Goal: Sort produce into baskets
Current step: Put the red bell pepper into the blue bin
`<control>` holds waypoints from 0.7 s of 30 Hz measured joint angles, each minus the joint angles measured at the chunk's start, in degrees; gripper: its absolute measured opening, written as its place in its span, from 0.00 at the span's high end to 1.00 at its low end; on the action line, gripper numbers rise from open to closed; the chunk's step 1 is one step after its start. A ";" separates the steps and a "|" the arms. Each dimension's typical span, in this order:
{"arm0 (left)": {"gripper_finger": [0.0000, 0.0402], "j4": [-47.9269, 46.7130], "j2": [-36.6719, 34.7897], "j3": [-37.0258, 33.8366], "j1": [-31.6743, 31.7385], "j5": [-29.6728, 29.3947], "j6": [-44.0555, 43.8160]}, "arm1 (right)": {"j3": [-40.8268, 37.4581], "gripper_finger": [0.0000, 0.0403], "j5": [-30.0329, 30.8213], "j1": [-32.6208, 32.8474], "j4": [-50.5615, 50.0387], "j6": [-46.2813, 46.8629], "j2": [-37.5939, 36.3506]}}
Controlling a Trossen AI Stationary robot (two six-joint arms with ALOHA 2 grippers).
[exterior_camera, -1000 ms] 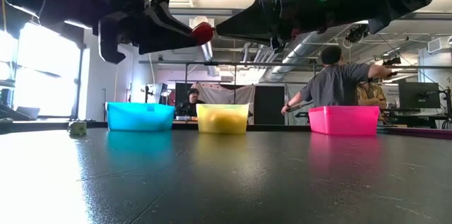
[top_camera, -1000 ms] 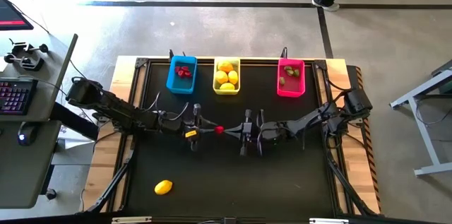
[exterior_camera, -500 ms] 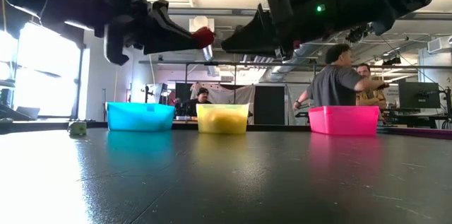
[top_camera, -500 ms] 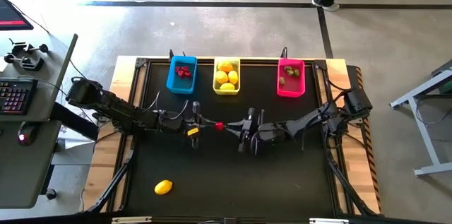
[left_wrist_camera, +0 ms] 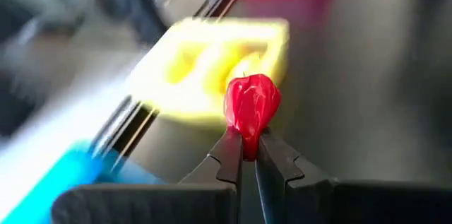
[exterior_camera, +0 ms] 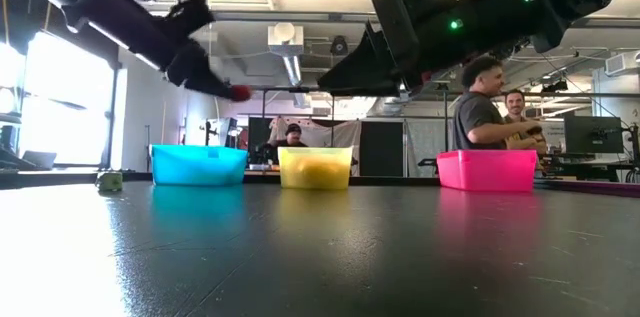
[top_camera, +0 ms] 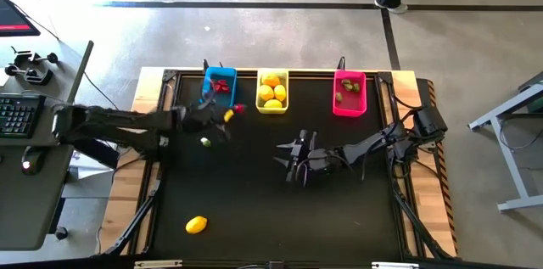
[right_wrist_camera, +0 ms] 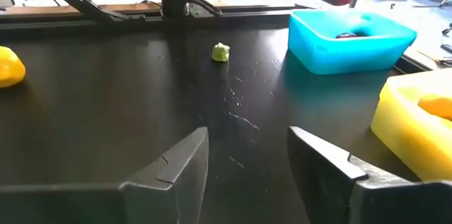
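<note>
Black matting covers the counter (top_camera: 280, 210), which stands on a grey concrete floor; nearest the front edge, toward the left side, one yellow lemon (top_camera: 196, 225) lies alone, well apart from both arms; farther in, right of centre, the right claw (top_camera: 291, 164) hovers above bare counter with its fingers (right_wrist_camera: 185, 162) spread open and nothing between them; a small green piece (top_camera: 205, 142) rests on the counter left of centre, below the left arm; the left claw (top_camera: 236, 110) hangs in the air just beside the blue basket (top_camera: 218, 91), between it and the yellow basket (top_camera: 272, 91), closed on a red berry (left_wrist_camera: 251, 104) pinched at its fingertips; along the far edge, the blue basket holds red pieces, the yellow basket holds lemons, and the pink basket (top_camera: 349, 93) holds olive-green bits; beyond the counter, the low view shows people (exterior_camera: 487, 107) standing in the workshop behind the pink basket.
</note>
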 joint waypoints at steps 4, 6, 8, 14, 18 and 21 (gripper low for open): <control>0.98 -14.80 -4.09 2.79 10.49 2.33 -3.32 | 0.00 0.54 -0.02 0.00 -1.05 0.01 0.00; 0.98 -18.00 -3.78 4.16 15.15 2.81 -3.43 | 0.00 0.54 0.00 0.00 -1.23 -0.29 0.00; 0.98 -19.44 -2.42 5.17 19.45 5.52 -3.31 | 0.00 0.54 0.00 0.00 -1.30 -0.40 0.00; 0.98 -21.17 5.86 8.55 28.43 14.04 -2.89 | 0.00 0.54 0.00 0.00 -1.52 -0.41 0.00; 0.98 -23.61 11.96 11.61 31.75 14.45 -2.86 | 0.00 0.55 0.00 0.00 -2.01 -0.25 0.00; 0.98 -24.27 15.42 13.65 33.40 14.49 -1.78 | 0.00 0.55 0.00 0.00 -2.94 0.02 0.00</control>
